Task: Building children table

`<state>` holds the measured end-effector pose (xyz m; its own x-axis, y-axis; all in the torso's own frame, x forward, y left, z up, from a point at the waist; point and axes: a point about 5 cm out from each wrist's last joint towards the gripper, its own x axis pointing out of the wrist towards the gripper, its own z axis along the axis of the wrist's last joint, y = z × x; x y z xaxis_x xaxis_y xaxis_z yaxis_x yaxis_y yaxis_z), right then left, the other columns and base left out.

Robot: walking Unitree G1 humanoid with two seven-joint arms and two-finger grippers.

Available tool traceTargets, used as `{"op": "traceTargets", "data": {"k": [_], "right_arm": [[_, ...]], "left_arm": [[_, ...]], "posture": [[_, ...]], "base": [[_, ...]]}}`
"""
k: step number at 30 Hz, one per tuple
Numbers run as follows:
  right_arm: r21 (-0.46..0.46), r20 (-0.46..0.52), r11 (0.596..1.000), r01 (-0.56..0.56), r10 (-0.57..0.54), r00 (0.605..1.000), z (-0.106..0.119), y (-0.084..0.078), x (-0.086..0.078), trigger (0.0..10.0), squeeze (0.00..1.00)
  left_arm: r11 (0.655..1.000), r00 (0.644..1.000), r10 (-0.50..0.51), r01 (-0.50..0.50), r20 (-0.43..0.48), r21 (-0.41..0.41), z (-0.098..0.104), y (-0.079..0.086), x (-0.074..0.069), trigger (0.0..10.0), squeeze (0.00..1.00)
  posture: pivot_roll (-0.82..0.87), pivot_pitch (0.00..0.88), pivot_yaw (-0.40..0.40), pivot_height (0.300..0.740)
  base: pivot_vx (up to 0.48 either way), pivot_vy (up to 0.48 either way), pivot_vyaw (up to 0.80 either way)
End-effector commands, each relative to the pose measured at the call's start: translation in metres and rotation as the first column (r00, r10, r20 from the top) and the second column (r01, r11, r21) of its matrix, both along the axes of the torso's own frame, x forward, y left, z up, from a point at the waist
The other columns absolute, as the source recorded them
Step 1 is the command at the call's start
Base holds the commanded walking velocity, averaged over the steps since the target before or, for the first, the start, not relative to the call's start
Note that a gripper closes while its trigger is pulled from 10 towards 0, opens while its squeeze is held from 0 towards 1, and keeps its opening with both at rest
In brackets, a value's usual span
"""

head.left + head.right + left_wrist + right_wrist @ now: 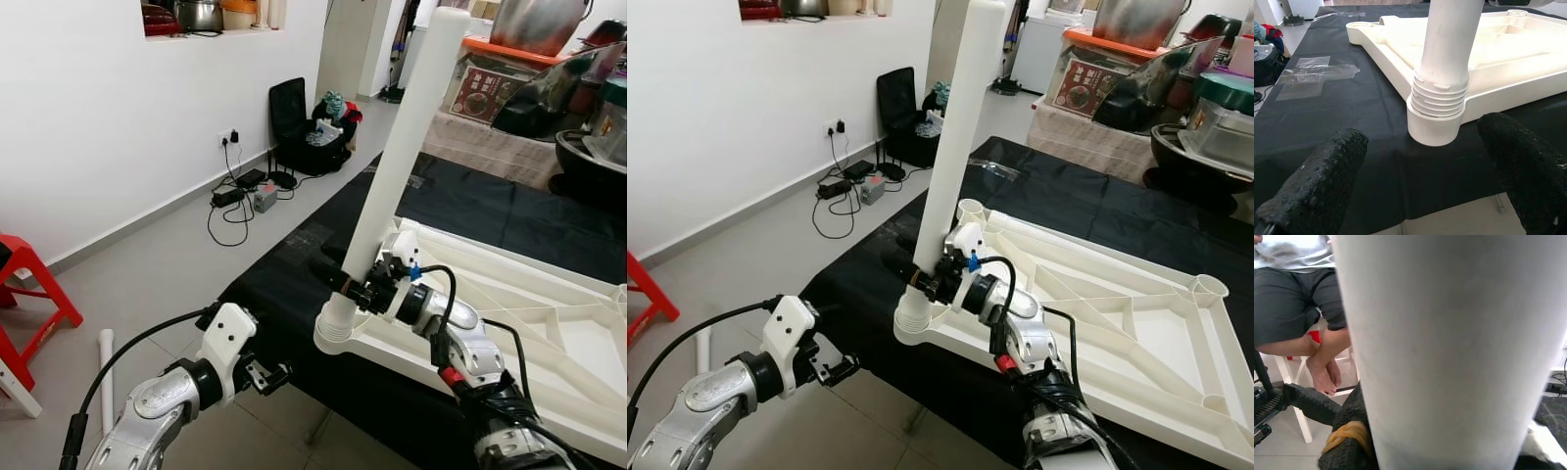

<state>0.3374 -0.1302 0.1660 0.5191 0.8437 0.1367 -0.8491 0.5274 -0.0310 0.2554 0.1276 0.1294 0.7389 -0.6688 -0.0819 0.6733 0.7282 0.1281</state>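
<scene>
A white children's table top lies upside down on a black cloth. A long white leg stands upright in the near corner socket, its threaded end seated in the collar. My right gripper is shut on the leg just above the socket; the leg looms close in the right wrist view, with a padded finger against it. My left gripper hangs open off the table's front edge, below and left of the socket. Its fingers stand wide apart, facing the socket.
Another white leg lies on the floor at the left, near a red stool. Cables and a black bag sit by the wall. Pots and boxes crowd the back right. A seated person's bare legs are nearby.
</scene>
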Motion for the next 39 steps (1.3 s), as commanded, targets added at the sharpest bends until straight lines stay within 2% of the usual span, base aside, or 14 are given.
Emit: {"op": "traceTargets", "data": {"k": [1, 5, 13, 18, 39], "right_arm": [[-0.022, -0.06, 0.999, -0.042, 0.041, 0.997, -0.015, 0.006, -0.005, 0.0, 0.0], [-0.026, -0.06, 0.998, -0.065, 0.063, 0.996, -0.015, 0.01, -0.003, 0.0, 0.0], [-0.052, -0.054, 0.984, -0.169, 0.167, 0.985, -0.007, 0.033, 0.002, 0.0, 0.0], [-0.069, -0.061, 0.975, -0.21, 0.206, 0.977, -0.009, 0.041, 0.003, 0.0, 0.0], [-0.099, -0.089, 0.967, -0.233, 0.225, 0.97, -0.017, 0.043, 0.005, 0.0, 0.0]], "left_arm": [[1.0, 1.0, -0.016, 0.016, 0.001, -0.007, 0.001, -0.004, -0.001, 10.0, 0.0], [1.0, 1.0, -0.01, 0.01, 0.0, -0.007, 0.001, -0.003, 0.0, 10.0, 0.0], [1.0, 1.0, -0.006, 0.006, -0.006, -0.014, 0.0, -0.004, -0.001, 10.0, 0.0], [1.0, 1.0, 0.008, -0.008, -0.005, -0.015, 0.0, -0.002, -0.003, 10.0, 0.0], [0.999, 1.0, 0.027, -0.027, -0.015, -0.028, -0.004, -0.004, -0.006, 10.0, 0.0]], "posture": [[0.16, 0.0, -0.136, 0.74], [0.16, 0.0, -0.145, 0.74], [0.18, 0.0, -0.159, 0.74], [0.19, 0.0, -0.178, 0.74], [0.2, 0.0, -0.201, 0.74]], "base": [[0.0, 0.0, 0.0], [0.0, 0.0, 0.0], [0.0, 0.0, 0.0], [0.0, 0.0, 0.0], [0.0, 0.0, 0.0]]}}
